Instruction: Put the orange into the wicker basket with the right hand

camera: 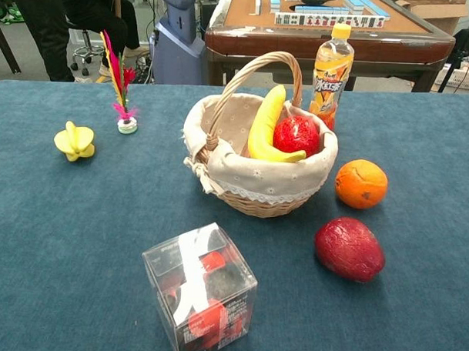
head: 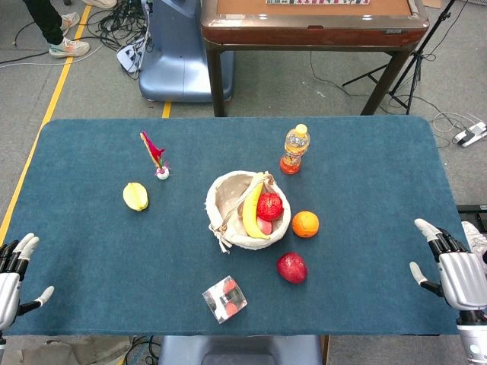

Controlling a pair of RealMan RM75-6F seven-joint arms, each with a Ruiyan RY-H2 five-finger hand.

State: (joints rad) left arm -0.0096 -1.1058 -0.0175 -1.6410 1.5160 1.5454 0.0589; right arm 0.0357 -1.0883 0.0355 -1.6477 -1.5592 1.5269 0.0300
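The round orange fruit (head: 305, 223) sits on the blue table cloth (head: 91, 251) just right of the lined wicker basket (head: 228, 199), untouched. The right hand (head: 456, 270) waits empty, fingers spread, at the table's edge; the whole task remains.

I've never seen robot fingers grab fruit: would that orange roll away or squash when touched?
The orange looks round and sits free on flat cloth, so a nudge would probably roll it. Its dimpled peel likely gives some grip. It looks firm, so squashing seems unlikely. The right hand is far off.

Blue-clothed table (head: 365, 167) with basket (head: 228, 228), orange (head: 305, 223), bottle (head: 294, 149), clear box (head: 224, 299).
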